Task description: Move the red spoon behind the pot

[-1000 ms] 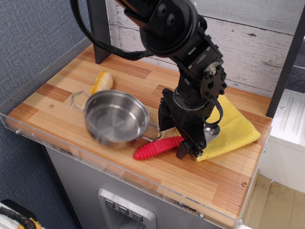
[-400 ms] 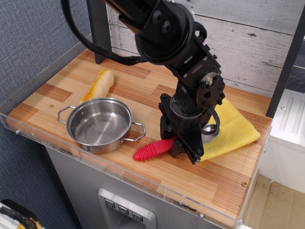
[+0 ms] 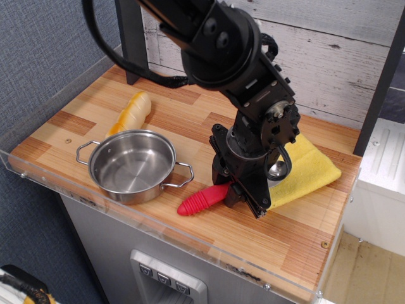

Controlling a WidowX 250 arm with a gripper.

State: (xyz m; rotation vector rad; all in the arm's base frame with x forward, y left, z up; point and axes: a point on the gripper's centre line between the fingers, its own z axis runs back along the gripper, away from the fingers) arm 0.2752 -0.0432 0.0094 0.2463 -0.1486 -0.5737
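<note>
The pot stands at the front left of the wooden counter, upright and empty. The red spoon lies to its right, its ribbed handle pointing front left. Its silver bowl shows partly behind the arm, over the yellow cloth. My gripper is down at the counter with its black fingers on either side of the handle's inner end, closed on it. The grip point itself is partly hidden by the fingers.
A yellow-white banana-shaped toy lies behind the pot at the left. A black post stands at the back left. A clear acrylic rim runs along the counter's front and left edges. A planked wall lies behind.
The pot has shifted left and forward and now stands still. My gripper has closed on the spoon's handle. The yellow cloth's right corner has pulled in slightly.
</note>
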